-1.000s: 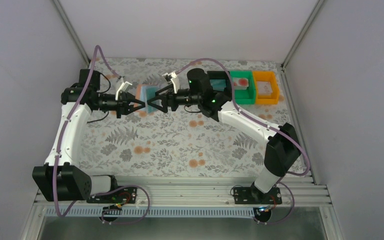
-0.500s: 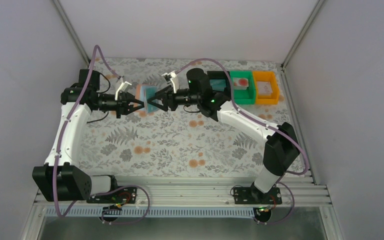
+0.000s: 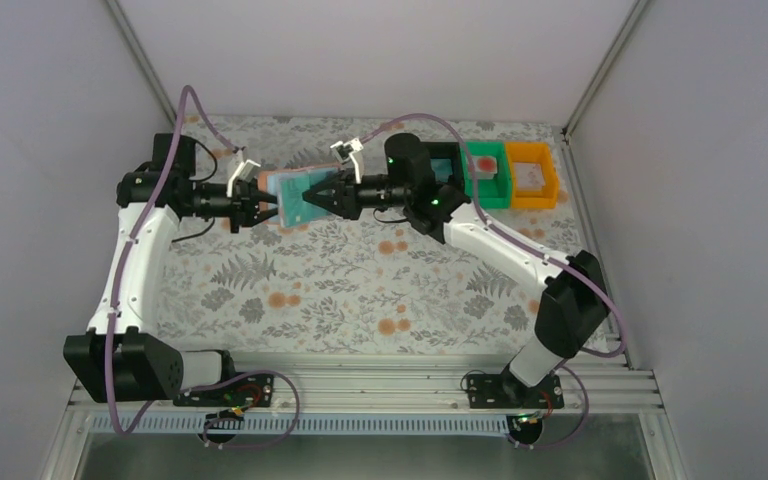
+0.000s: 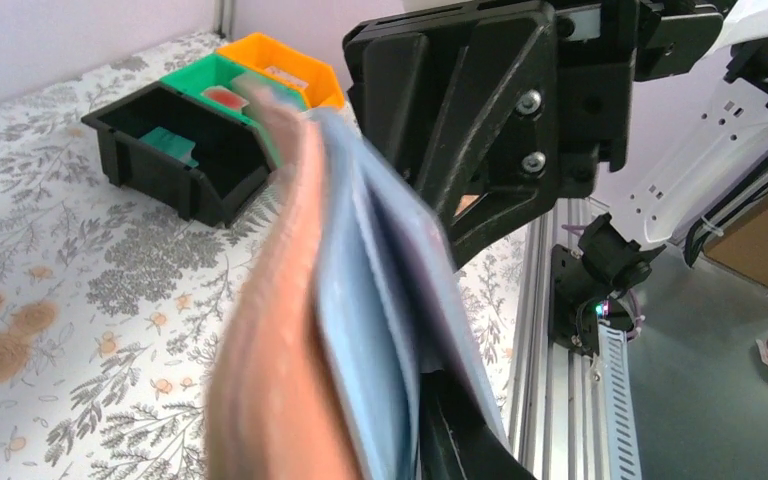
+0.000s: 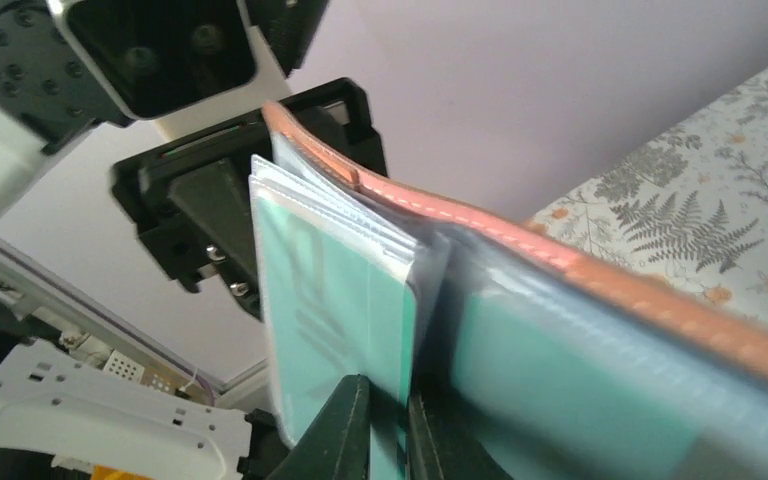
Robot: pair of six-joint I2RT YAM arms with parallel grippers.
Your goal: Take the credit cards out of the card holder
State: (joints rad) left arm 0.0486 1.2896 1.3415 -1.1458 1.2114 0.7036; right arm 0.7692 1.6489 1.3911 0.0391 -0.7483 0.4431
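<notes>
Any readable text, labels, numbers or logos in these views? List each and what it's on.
No text can be read in any view.
teal card: faint darker marks on its face, too blurred to read.
white card in the green bin: a red mark, too small to read.
card holder: no print visible.

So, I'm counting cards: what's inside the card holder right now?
A teal card sits in the clear pockets of the card holder, pinched by the right jaws. Whether more cards lie behind it is hidden by the pocket layers.
</notes>
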